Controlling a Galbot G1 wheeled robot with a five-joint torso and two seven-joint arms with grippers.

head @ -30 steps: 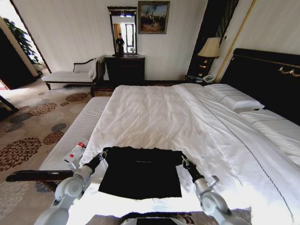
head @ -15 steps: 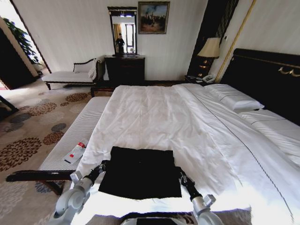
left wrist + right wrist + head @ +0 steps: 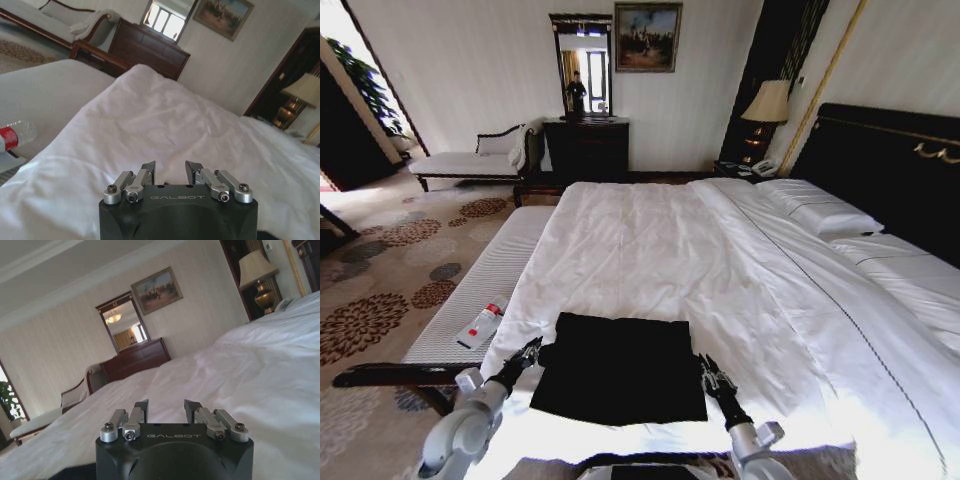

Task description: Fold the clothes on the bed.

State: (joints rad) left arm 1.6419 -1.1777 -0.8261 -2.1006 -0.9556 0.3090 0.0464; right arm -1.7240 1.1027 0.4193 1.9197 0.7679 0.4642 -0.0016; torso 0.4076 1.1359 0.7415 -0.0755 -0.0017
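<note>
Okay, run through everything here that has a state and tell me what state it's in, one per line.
black T-shirt: folded into a flat rectangle, lying on the duvet, held by neither gripper
left gripper: open, empty, at the shirt's left edge
right gripper: open, empty, at the shirt's right edge
bed: made, white duvet spread over it
table lamp: off
bottle: lying on its side on the bench beside the bed

Item count: one bed [image 3: 720,260], one black T-shirt [image 3: 620,368], two pillows [image 3: 820,210], one plastic bottle [image 3: 482,323], one table lamp [image 3: 767,103], one framed painting [image 3: 647,37], one mirror [image 3: 582,62]
</note>
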